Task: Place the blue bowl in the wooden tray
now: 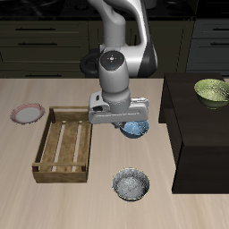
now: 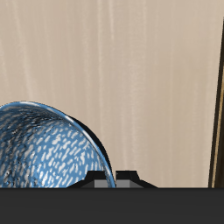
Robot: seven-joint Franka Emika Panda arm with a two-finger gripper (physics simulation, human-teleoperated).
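The blue bowl (image 1: 136, 131), blue and white-speckled inside, sits just under my gripper (image 1: 128, 124), beside the wooden tray (image 1: 64, 143) and partly hidden by the hand. In the wrist view the bowl (image 2: 44, 153) fills only the lower left of the frame. Its rim runs in between the fingertips of my gripper (image 2: 116, 180), which looks shut on that rim. The slatted light-brown tray holds nothing. I cannot tell whether the bowl is lifted off the table.
A grey speckled bowl (image 1: 131, 185) stands near the table's front edge. A yellow-green bowl (image 1: 212, 89) sits on the dark raised stand on the table. A pink-rimmed dish (image 1: 27, 113) lies beyond the tray's far corner.
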